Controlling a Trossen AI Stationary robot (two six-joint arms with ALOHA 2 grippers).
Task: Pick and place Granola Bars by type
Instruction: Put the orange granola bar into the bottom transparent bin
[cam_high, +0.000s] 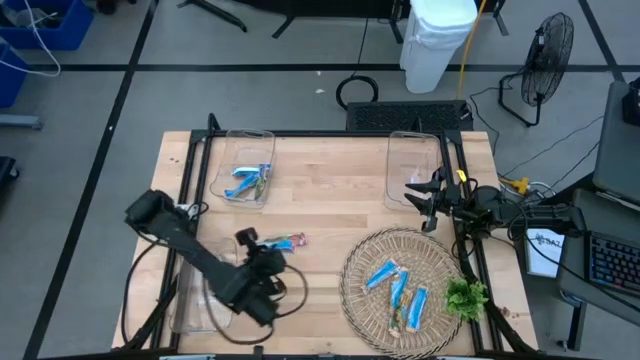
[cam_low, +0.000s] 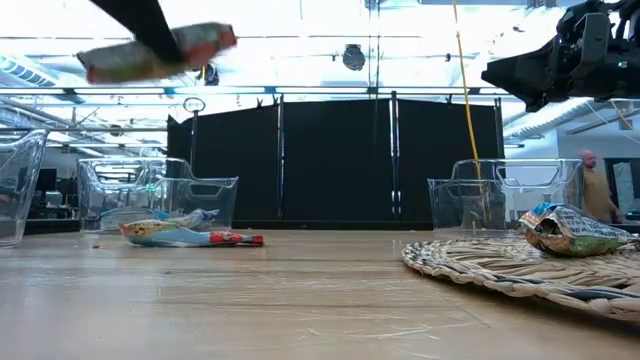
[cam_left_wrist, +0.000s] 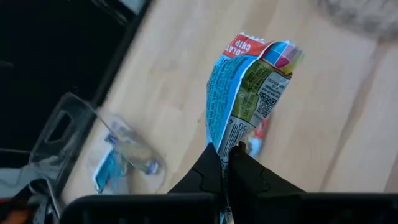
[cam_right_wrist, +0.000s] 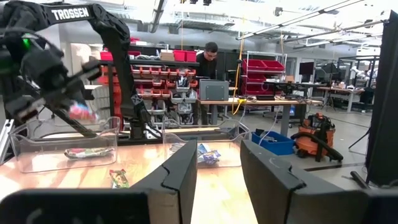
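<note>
My left gripper (cam_left_wrist: 230, 155) is shut on a multicoloured granola bar (cam_left_wrist: 249, 87), held high over the table's near left part; the bar also shows in the low view (cam_low: 150, 50). A second multicoloured bar (cam_high: 285, 242) lies flat on the wood nearby. Blue bars lie in the far-left clear bin (cam_high: 245, 178) and several more on the wicker tray (cam_high: 400, 290). The near-left clear bin (cam_right_wrist: 62, 146) holds a multicoloured bar. My right gripper (cam_high: 425, 200) waits open above the table's right side, beside the far-right clear bin (cam_high: 415, 165). My left gripper pinches the multicoloured bar by one end of its wrapper (cam_left_wrist: 227, 140) between the two shut fingers. The rest of the bar sticks out past the fingertips. It is lifted clear, well above the table, and lies roughly level in the low view.
A green leafy sprig (cam_high: 465, 298) sits at the wicker tray's right edge. Black frame rails (cam_high: 195, 160) run along the table's left and right sides. Bare wood shows in the table's middle (cam_high: 330, 200). A person stands in the room beyond the table (cam_right_wrist: 208, 62).
</note>
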